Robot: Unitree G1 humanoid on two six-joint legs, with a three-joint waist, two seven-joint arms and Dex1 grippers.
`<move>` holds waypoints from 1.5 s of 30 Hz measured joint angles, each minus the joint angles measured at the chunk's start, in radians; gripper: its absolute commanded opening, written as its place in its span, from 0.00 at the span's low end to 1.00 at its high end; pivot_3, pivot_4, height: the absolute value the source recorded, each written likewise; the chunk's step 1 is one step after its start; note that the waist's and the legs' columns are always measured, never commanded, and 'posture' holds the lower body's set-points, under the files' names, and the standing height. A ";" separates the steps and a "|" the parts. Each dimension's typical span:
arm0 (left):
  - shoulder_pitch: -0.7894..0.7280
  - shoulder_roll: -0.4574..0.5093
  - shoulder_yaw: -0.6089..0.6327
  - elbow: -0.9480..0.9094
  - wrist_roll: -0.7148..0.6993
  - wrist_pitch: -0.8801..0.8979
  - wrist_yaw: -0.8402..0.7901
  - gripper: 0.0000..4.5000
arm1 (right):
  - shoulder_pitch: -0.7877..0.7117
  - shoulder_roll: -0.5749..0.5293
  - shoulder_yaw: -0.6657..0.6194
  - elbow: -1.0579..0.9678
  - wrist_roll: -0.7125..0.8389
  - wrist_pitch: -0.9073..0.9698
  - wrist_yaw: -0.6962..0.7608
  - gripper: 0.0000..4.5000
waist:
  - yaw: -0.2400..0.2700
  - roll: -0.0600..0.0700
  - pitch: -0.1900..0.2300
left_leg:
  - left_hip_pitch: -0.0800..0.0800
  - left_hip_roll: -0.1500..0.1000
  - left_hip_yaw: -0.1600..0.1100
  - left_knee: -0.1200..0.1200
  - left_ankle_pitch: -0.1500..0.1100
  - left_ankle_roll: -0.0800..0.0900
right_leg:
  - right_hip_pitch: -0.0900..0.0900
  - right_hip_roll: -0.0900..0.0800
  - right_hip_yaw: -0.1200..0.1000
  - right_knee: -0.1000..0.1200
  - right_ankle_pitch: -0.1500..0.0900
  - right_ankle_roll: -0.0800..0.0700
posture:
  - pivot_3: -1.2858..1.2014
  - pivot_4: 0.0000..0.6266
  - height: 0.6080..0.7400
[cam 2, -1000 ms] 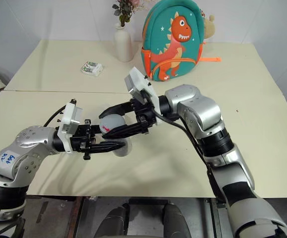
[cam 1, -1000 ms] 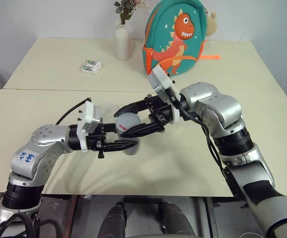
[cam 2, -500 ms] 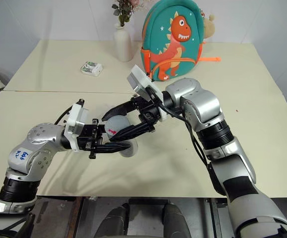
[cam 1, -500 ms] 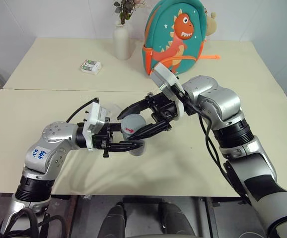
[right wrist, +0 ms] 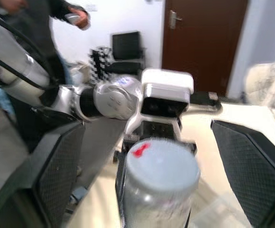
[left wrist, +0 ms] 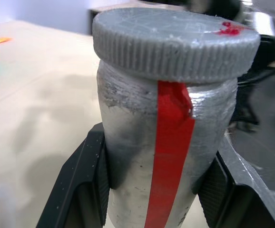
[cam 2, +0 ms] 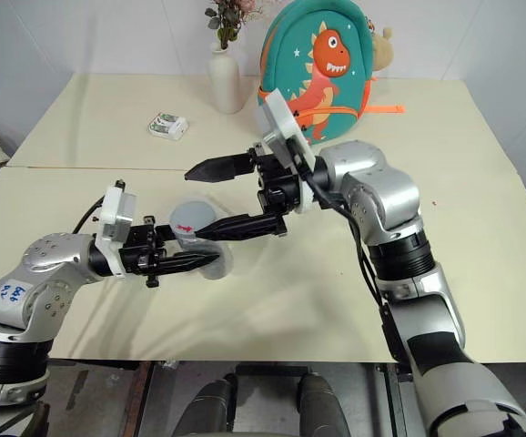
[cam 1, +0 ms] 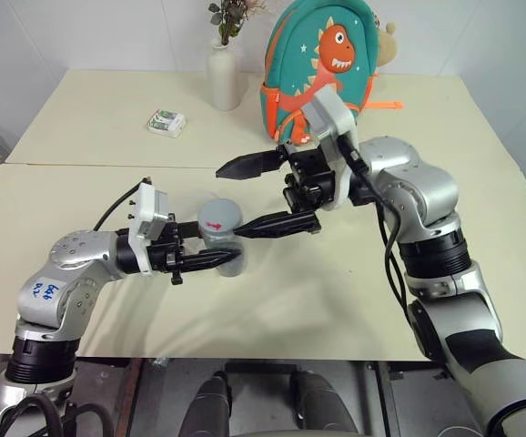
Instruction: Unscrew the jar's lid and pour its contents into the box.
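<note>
The jar [cam 1: 220, 244], greyish with a red strip down its side, is held upright above the table, and my left gripper [cam 1: 219, 260] is shut on its body. The grey lid [cam 1: 219, 215] with a small red mark sits on top of it. In the left wrist view the jar [left wrist: 161, 142] stands between the black fingers [left wrist: 83, 185]. My right gripper [cam 1: 228, 202] is open, with one finger beyond the lid and one on its near side, both apart from it. The contents are hidden inside the jar. The box is partly hidden.
At the back of the far table stand a white vase [cam 1: 224, 77] with flowers and a teal dinosaur backpack [cam 1: 322, 64]. A small white-and-green packet [cam 1: 166, 121] lies to their left. A seam [cam 1: 81, 165] divides the two tables. A person [right wrist: 56, 12] stands beyond.
My right gripper was shut on the lid and has opened wide, its fingers now clear of it. The left gripper has carried the jar slightly to the left. The lid stays on the jar.
</note>
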 measured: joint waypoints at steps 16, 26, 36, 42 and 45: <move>-0.029 -0.003 -0.027 0.000 0.036 0.000 0.049 0.44 | -0.009 0.111 0.067 0.041 -0.122 -0.036 -0.151 0.99 | 0.000 0.000 0.000 | 0.000 0.000 0.000 0.000 0.000 0.000 | 0.000 0.000 0.000 0.000 0.000 0.000 | 0.52 0.24 1.00; -0.041 -0.004 -0.031 0.014 0.050 -0.003 0.055 0.44 | -0.038 0.112 0.066 0.145 -0.160 -0.082 -0.140 0.99 | -0.001 0.000 0.000 | 0.000 0.000 0.000 0.000 0.000 0.000 | 0.000 0.000 0.000 0.000 0.000 0.000 | 0.52 0.24 1.00; -0.041 -0.006 -0.031 0.036 0.059 -0.003 0.067 0.44 | -0.038 0.032 0.053 0.194 -0.159 -0.130 -0.079 0.99 | -0.001 0.000 0.000 | 0.000 0.000 0.000 0.000 0.000 0.000 | 0.000 0.000 0.000 0.000 0.000 0.000 | 0.52 0.24 1.00; -0.041 -0.006 -0.018 0.042 0.059 -0.008 0.068 0.44 | -0.035 -0.033 0.046 0.225 -0.162 -0.145 -0.050 0.99 | 0.000 0.000 0.000 | 0.000 0.000 0.000 0.000 0.000 0.000 | 0.000 0.000 0.000 0.000 0.000 0.000 | 0.52 0.24 1.00; -0.039 -0.006 -0.025 0.034 0.058 -0.020 0.044 0.44 | -0.031 -0.077 0.010 0.267 -0.176 -0.146 -0.056 0.99 | 0.005 0.000 0.000 | 0.000 0.000 0.000 0.000 0.000 0.000 | 0.000 0.000 0.000 0.000 0.000 0.000 | 0.52 0.24 1.00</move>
